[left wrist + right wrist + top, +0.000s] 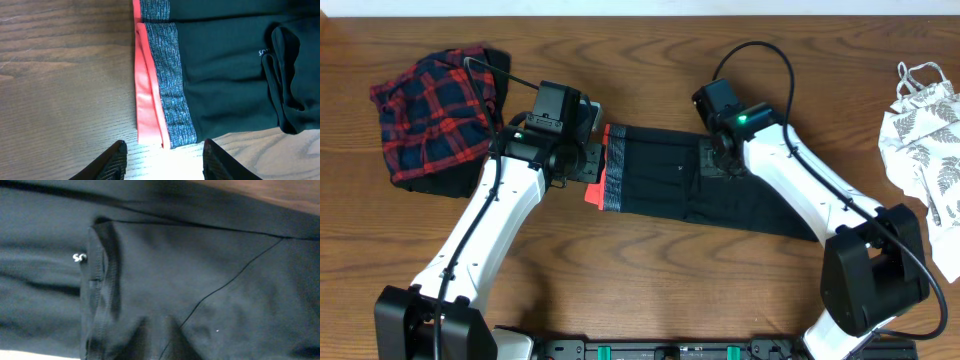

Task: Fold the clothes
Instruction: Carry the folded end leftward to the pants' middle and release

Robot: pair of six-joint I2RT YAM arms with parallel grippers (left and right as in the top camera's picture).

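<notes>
The black leggings [660, 180] lay flat on the table [650, 290], their grey-and-coral waistband [167, 95] toward the plaid piece [430, 115]. The leaf-print top [925, 140] sat well beyond their leg end. My left gripper [164, 152] hovered just off the waistband's corner, fingers apart, holding nothing. My right gripper [720, 158] was above the leggings' middle, fingers together. Whether they pinched cloth, I couldn't tell.

Wooden table [650, 290] bears leggings [660, 185], a plaid piece [425, 115] and, seemingly, a leaf-print top [920, 140].
</notes>
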